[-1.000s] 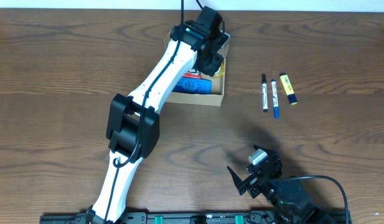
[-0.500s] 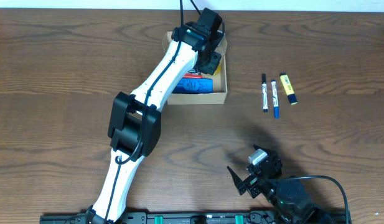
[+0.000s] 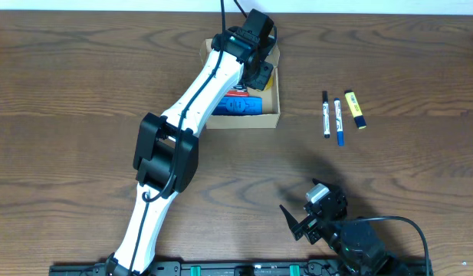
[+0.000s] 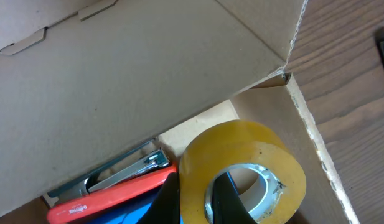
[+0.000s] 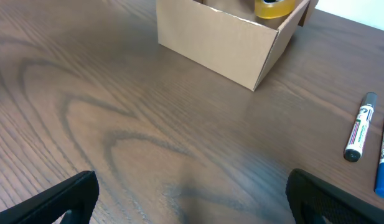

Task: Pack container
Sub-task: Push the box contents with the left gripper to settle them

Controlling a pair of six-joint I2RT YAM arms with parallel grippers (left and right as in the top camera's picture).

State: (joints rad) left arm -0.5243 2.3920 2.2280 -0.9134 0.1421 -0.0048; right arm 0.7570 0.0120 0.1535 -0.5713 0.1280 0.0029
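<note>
Nearest the base, well short of the container [image 3: 244,119], the right gripper [image 3: 291,222] hangs with its jaws spread wide and empty over the dark wood-grain table [image 3: 83,92]. Bare tabletop lies between it and the container's front wall. To the right of the container and apart from it lie a black marker [image 3: 326,113], a blue marker [image 3: 338,121] and a yellow highlighter [image 3: 356,110]. Inside the container's right end, the left gripper [image 4: 198,196] pinches the wall of a yellow tape roll [image 4: 241,155], close under the flap lid [image 4: 135,68]. Since a second ago the container's right front corner has swung slightly rightward.
</note>
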